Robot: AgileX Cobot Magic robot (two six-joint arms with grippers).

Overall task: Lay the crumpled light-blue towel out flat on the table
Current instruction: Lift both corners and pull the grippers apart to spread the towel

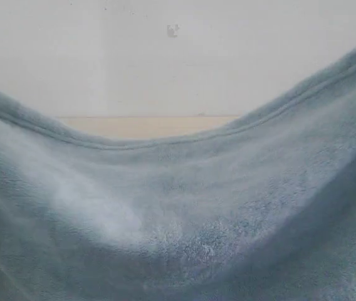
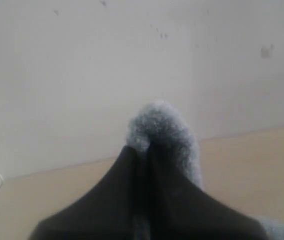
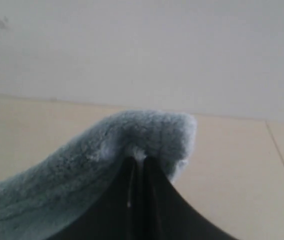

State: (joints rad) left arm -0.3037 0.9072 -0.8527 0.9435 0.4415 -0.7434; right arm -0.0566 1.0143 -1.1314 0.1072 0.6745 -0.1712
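The main risk is a corner slipping free: each grip has only a small tuft of fluffy fleece, and the weight of the sagging cloth pulls on both. If one side lets go, the towel (image 1: 178,213) would likely drop in a heap and need regrasping. Lowering it with so much slack could also fold it under itself on the tabletop (image 1: 146,127).

The left fingers (image 2: 113,192) are pressed together on a bunched bit of the towel's edge. The right fingers (image 3: 116,202) are likewise clamped on a corner. The towel hangs in the air between them, its stitched hem (image 1: 165,143) dipping in the middle, with the tabletop's far edge showing behind it below the wall (image 1: 178,63).
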